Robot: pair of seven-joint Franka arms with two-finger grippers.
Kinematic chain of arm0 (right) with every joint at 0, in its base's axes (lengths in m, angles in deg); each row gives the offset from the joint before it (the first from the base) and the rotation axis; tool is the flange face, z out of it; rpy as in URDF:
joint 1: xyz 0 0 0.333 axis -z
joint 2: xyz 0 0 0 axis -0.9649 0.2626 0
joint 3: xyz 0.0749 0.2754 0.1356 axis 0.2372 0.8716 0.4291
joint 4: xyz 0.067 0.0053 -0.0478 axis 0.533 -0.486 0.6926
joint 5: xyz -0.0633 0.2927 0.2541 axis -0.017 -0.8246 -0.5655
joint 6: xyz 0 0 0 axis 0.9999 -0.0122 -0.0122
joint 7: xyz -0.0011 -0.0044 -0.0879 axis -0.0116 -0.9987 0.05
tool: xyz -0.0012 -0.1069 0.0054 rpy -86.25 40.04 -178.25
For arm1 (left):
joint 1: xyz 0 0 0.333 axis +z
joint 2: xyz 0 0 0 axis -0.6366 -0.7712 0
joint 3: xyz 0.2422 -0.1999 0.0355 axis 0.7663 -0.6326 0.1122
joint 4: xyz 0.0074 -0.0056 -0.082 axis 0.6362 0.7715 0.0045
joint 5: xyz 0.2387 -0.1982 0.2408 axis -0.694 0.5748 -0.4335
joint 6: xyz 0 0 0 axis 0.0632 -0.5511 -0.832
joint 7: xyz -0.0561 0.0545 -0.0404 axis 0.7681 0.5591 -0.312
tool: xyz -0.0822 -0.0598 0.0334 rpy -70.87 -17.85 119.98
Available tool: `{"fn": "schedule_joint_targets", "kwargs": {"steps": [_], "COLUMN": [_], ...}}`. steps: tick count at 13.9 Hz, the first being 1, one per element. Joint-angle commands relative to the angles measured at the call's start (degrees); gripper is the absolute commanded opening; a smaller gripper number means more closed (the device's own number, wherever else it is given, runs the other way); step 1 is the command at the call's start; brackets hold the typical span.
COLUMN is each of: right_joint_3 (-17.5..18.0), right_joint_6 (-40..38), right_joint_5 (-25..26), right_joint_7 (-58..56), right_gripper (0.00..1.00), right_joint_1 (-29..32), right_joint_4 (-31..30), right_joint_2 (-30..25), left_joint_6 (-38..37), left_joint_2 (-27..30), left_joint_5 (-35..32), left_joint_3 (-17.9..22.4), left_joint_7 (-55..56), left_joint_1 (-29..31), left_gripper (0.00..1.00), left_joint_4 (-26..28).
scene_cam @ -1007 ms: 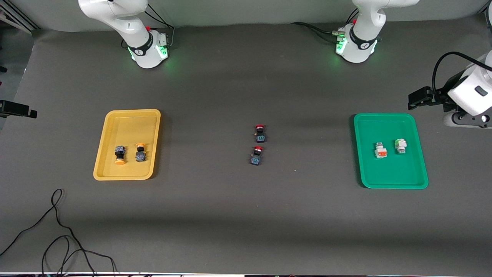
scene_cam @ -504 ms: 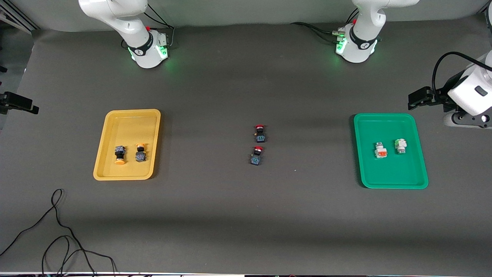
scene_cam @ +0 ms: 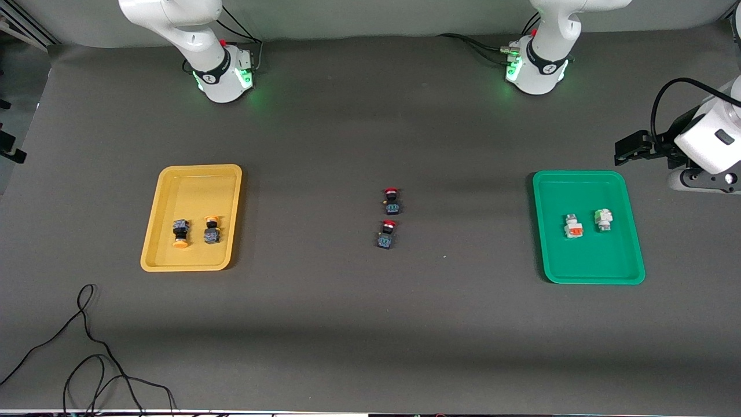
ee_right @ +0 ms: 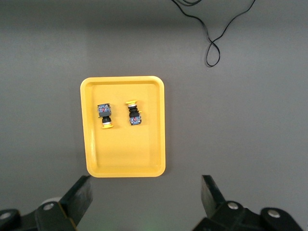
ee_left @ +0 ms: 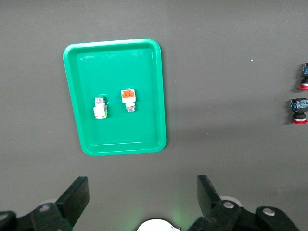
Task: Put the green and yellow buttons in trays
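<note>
I read the sort as done: both yellow-capped buttons (scene_cam: 197,231) lie in the yellow tray (scene_cam: 191,179), both white-bodied buttons (scene_cam: 587,223) in the green tray (scene_cam: 579,266); red-capped buttons (scene_cam: 389,226) left mid-worktop as non-targets; left gripper (ee_left: 142,199) and right gripper (ee_right: 147,199) high over their trays, jaws wide, empty.

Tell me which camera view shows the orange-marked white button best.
The left wrist view: it looks straight down on the orange-marked white button, lying in the green tray, orange face plain. The front view shows it smaller. The right wrist view misses it.
</note>
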Motion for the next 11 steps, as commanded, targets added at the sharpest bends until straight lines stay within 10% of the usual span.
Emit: {"fn": "schedule_joint_targets", "kwargs": {"steps": [1, 11], "right_joint_3": [1.1, 1.1], "right_joint_6": [0.7, -2.4], "right_joint_5": [-0.1, -0.2], "right_joint_7": [-0.2, 4.4], "right_gripper": [1.0, 1.0], "right_joint_1": [0.6, -0.3], "right_joint_4": [-1.6, 0.0], "right_joint_2": [-2.3, -1.7], "left_joint_6": [0.5, 0.5], "left_joint_2": [0.4, 0.4], "left_joint_5": [-0.8, -0.9], "left_joint_3": [0.4, 0.3], "left_joint_7": [-0.5, -0.5], "left_joint_1": [-0.6, -0.6], "left_gripper": [1.0, 1.0], "left_joint_4": [0.0, 0.0]}}
